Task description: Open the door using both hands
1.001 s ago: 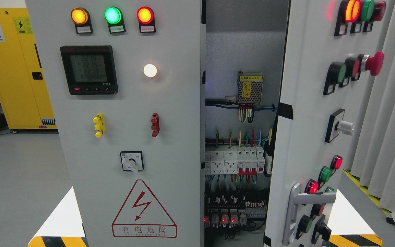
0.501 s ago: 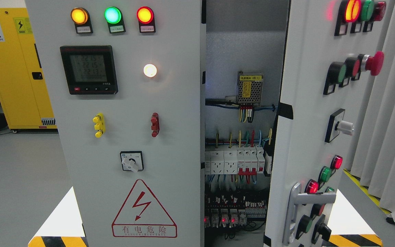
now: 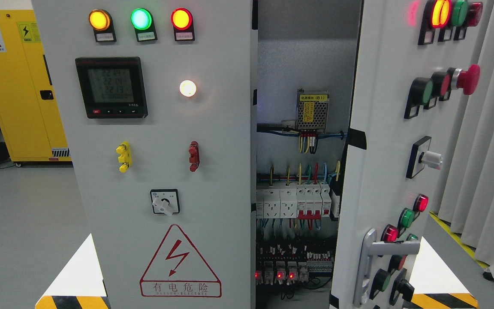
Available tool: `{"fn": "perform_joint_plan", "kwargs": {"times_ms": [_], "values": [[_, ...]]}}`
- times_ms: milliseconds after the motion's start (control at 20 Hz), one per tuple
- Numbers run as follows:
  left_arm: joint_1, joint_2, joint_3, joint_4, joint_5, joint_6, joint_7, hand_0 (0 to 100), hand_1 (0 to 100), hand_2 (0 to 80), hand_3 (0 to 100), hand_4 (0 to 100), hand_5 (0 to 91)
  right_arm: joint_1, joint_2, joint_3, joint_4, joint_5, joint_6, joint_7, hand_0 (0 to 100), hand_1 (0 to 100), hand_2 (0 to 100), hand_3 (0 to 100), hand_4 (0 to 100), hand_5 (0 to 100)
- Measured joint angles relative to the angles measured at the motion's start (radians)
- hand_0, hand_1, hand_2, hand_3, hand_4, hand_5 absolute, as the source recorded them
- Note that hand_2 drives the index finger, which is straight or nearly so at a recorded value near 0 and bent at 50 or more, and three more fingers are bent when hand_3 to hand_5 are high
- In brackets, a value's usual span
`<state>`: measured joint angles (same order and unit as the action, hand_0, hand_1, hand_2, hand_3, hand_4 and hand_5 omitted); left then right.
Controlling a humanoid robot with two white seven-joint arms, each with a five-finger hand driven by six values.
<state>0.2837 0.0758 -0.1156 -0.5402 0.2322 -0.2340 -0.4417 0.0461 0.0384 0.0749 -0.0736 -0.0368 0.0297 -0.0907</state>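
Doors first: your right door (image 3: 384,141) stands swung open toward you, silver lever handle (image 3: 369,262) low on its edge, while the left door (image 3: 161,146) looks shut. Between them you see circuit breakers (image 3: 294,201) and a power supply (image 3: 312,109). Neither robot hand shows, so you cannot tell their state.

Yellow cabinet (image 3: 24,86), grey curtain (image 3: 487,150)

matt painted metal door (image 3: 375,128), shiny metal handle (image 3: 369,262)

no robot body in view
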Motion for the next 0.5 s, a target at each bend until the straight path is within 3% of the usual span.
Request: {"fn": "perform_joint_plan", "kwargs": {"times_ms": [100,250,501], "values": [[0.032,0.031,-0.001,-0.114,0.019,-0.057,-0.069,12,56,0.0,0,0,0.0,0.000,0.000,0.000,0.000,0.000,0.000,0.000,0,50,4,0,0,0],[0.062,0.090,-0.001,-0.291,0.038,-0.120,-0.132,12,56,0.0,0,0,0.0,0.000,0.000,0.000,0.000,0.000,0.000,0.000,0,50,4,0,0,0],[0.077,0.190,-0.012,-0.574,0.058,-0.143,-0.176,12,56,0.0,0,0,0.0,0.000,-0.001,0.000,0.000,0.000,0.000,0.000,0,50,4,0,0,0]]}}
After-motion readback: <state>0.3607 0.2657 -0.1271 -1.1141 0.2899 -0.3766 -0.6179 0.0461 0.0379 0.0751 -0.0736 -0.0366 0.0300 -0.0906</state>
